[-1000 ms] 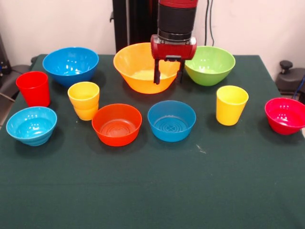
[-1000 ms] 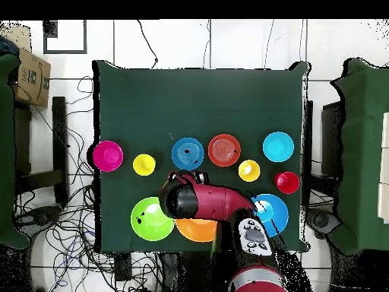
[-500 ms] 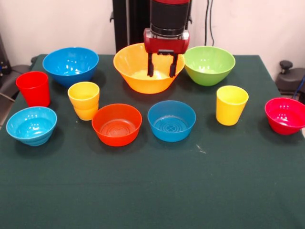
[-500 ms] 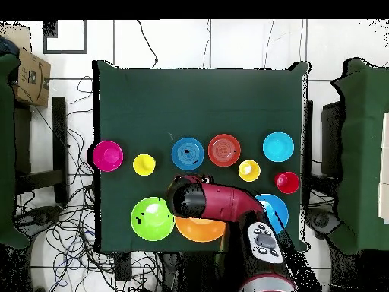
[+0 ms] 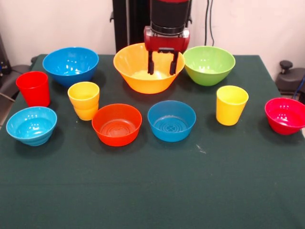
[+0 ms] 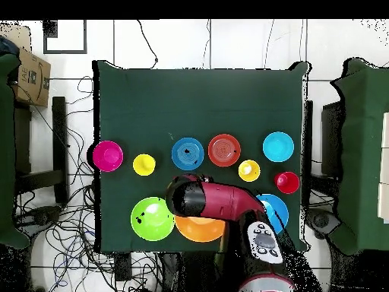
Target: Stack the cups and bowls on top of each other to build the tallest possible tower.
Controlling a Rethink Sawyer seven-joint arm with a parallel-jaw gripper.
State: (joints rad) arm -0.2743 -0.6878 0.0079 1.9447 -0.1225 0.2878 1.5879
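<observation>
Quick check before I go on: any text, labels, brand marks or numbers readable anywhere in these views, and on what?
Cardboard box at the overhead view's left edge: dark printing on its side, too small to read.
Panel on the robot arm near the base: small buttons or markings, unreadable.
Bowls, cups, the green table cover and the claw: no text or labels visible.
So nothing can be read in either view.

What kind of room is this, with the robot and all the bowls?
Probably a robot lab: a red robot arm stands at a green-covered table, loose cables sprawl over the floor, and a cardboard box sits nearby.
</observation>
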